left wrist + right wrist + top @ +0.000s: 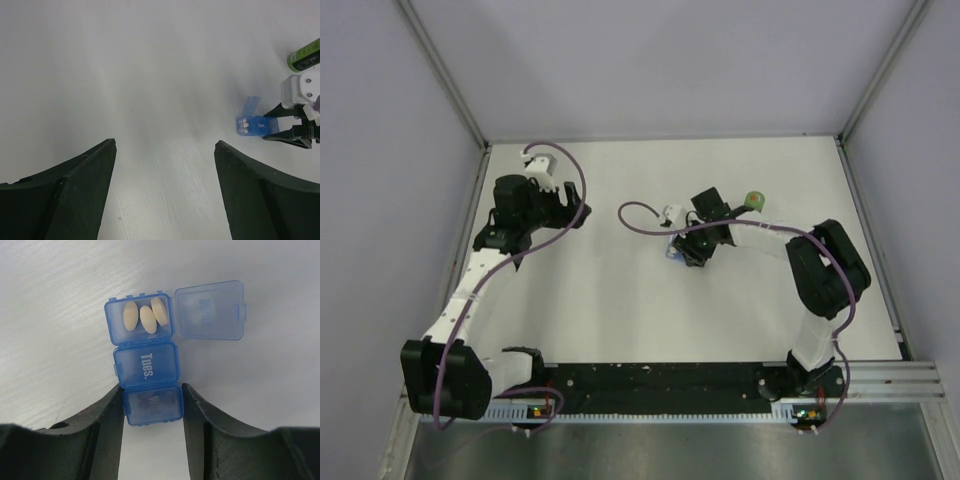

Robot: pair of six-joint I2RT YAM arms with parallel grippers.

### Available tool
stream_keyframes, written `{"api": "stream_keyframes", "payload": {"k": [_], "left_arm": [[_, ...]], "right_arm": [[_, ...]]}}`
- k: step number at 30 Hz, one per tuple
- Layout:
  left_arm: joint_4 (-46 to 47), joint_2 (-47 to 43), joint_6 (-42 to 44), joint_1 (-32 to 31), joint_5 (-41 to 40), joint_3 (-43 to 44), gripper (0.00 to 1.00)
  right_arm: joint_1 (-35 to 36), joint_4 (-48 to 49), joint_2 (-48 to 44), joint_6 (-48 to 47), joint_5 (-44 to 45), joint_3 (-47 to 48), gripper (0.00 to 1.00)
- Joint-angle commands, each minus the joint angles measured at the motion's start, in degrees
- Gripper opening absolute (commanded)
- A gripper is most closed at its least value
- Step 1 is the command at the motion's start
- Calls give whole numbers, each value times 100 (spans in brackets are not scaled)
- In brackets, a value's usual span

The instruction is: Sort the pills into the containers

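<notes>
the pill box lies flat on the white tabletop, a little right of centre in the top view. in the right wrist view it runs up the middle of the frame as a row of three compartments. the right tool is clamped on the bottom compartment, one finger pressed against each side. this looks meant to pin the light plastic box so it cannot slide while it is being filled. the middle compartment, marked "tues.", is closed. the top one is open, its lid folded flat to the right, which leaves the opening free from above. three pale oval pills lie inside it, side by side. a green bottle with a dark label sits just to the upper right of the box in the top view.

the left tool is at the upper left of the top view, well apart from the box. its fingers are spread wide over bare tabletop and hold nothing. two compartments are not yet opened, so the sorting seems only partly done.
</notes>
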Motion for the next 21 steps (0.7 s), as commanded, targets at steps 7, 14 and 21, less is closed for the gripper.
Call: {"api": "stream_keyframes", "payload": {"k": [7, 14, 21], "left_arm": [[569, 295, -394, 55, 1331, 49, 85], [1650, 858, -991, 38, 3898, 40, 84], [1887, 1271, -1368, -190, 4278, 541, 83]], "right_arm": [[123, -945, -1235, -26, -1065, 661, 31], [395, -1596, -1762, -149, -1593, 1109, 31], [799, -1904, -1939, -105, -1734, 1382, 30]]}}
